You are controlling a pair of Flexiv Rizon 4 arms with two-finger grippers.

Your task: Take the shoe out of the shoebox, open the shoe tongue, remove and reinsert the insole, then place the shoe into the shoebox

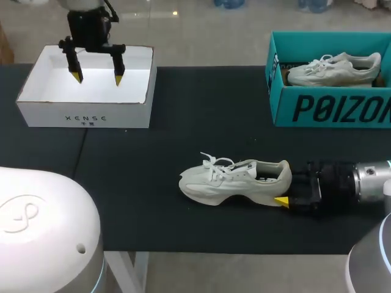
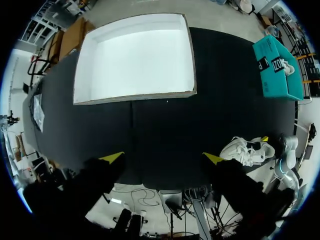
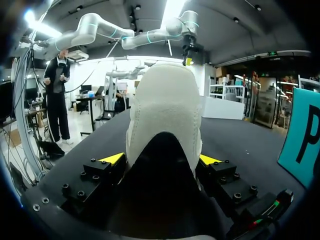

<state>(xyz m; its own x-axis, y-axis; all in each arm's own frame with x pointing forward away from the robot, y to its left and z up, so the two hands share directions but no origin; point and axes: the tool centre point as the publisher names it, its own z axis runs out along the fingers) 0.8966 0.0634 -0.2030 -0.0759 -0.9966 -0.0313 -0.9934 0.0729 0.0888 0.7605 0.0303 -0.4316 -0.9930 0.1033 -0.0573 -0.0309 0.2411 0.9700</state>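
A: One shoe [image 1: 235, 181] is out of the shoebox [image 1: 330, 110] and lies on its sole on the table [image 1: 153, 201], lower middle of the frame, toe to the left. You're past the first step, I'd say, and the tongue comes next

B: What have I got it with?

A: Your right gripper [image 1: 285, 190], coming in from the lower right. Its fingers are parted just enough to take the heel and pinch it from both sides. Your right wrist camera shows a yellow tip against each flank

B: And my left?

A: The left gripper [image 1: 96, 77] hangs over the white box [image 1: 85, 113] in the upper left, fingers wide apart, holding nothing, well apart from the shoe. To open the tongue you'd likely have to bring it across and down to the laces while the right steadies the heel

B: Anything in my way?

A: The laces look tied in a bow over the tongue, so it may resist. The white box lies below your left tips, apart from them. An other shoe [image 1: 336, 68] already fills much of the shoebox in the upper right, so the return could be a tight fit. Whether the insole sits loose, I cannot tell
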